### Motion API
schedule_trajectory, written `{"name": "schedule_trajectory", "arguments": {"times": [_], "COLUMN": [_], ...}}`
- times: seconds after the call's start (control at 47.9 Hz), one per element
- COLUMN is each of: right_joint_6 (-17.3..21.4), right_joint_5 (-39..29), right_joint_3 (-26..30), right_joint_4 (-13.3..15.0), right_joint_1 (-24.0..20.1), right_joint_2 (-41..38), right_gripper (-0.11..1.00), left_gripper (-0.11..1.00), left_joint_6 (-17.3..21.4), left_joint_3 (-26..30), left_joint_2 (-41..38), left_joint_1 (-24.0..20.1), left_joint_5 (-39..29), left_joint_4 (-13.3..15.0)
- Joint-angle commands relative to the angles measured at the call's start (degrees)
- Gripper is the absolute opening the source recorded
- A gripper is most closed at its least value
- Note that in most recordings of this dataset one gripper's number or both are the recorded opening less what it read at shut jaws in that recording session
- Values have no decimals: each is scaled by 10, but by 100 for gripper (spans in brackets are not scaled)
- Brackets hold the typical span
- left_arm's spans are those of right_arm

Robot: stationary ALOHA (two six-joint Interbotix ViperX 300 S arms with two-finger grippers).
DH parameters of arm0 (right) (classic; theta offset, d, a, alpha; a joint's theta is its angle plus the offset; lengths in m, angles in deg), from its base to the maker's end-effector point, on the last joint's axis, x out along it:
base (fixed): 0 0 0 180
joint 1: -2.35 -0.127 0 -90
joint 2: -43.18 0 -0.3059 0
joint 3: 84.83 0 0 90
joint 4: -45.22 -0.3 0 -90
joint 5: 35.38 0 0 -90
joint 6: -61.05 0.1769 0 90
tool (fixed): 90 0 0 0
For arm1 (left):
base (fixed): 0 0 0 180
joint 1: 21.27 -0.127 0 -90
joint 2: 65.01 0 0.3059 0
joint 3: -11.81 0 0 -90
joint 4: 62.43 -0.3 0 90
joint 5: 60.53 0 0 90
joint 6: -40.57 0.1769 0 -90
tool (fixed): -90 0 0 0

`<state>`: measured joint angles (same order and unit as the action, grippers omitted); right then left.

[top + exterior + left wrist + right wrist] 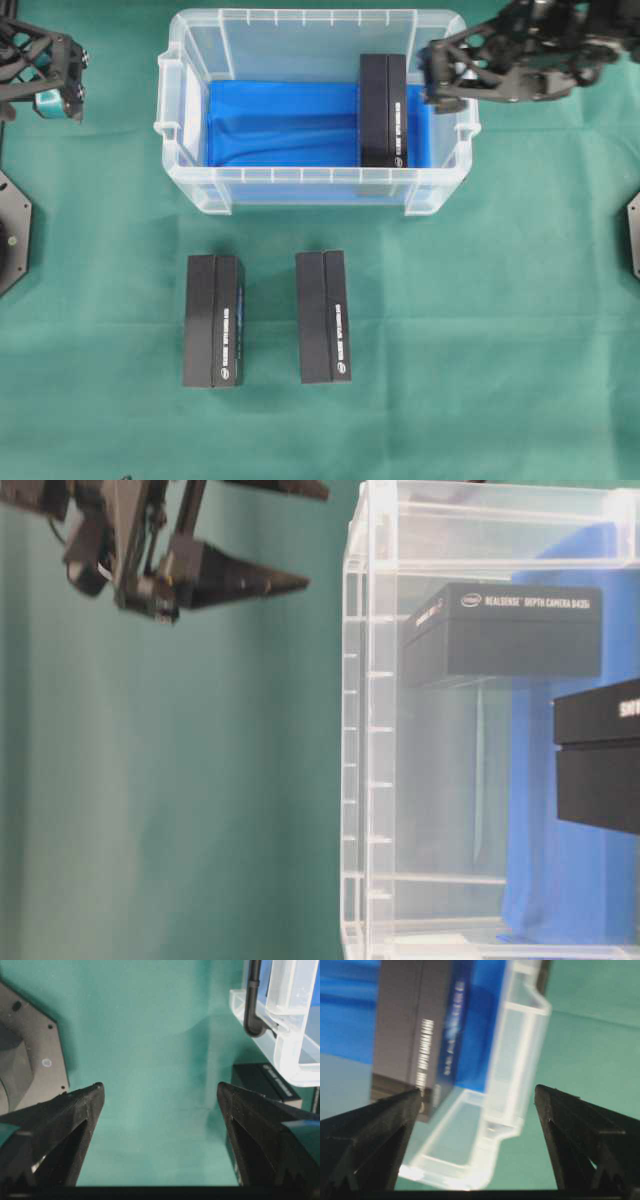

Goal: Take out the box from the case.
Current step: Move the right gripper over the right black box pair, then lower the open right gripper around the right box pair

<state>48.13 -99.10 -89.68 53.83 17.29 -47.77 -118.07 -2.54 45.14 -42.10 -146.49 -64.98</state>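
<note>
The right claw [428, 75] hangs with its jaws spread wide and nothing between them, over the right end wall of the case [300, 188]. The box [383, 110] lies just to the left of that claw in the overhead view, flat on the blue cloth [280, 125] at the right end of the case, its long side running front to back. In the right wrist view the box [415, 1030] sits ahead of the left finger [375, 1130], while the handle and rim of the case [520, 1055] fill the gap between the two fingers; the picture is blurred, so whether a fingertip touches the plastic is hard to say

The left claw [62, 85] is also fully open and empty, well apart from the case, out over the green counter [480, 330] at the far left. Two more black boxes, one [213, 320] and another [323, 316], lie side by side on the counter in front of the case, well clear of both claws
</note>
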Motion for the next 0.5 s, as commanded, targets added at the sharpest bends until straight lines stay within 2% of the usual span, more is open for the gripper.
{"name": "schedule_trajectory", "arguments": {"times": [0.0,0.48], "right_joint_6": [-1,0], "right_joint_5": [4,0], "right_joint_3": [38,142], "right_joint_4": [-1,-1], "right_joint_1": [-7,-29], "right_joint_2": [-17,-114], "right_gripper": [91,91], "left_gripper": [96,96], "left_joint_6": [1,13], "left_joint_3": [8,6], "left_joint_2": [3,5], "left_joint_1": [-1,-1], "left_joint_5": [4,17], "left_joint_4": [0,0]}}
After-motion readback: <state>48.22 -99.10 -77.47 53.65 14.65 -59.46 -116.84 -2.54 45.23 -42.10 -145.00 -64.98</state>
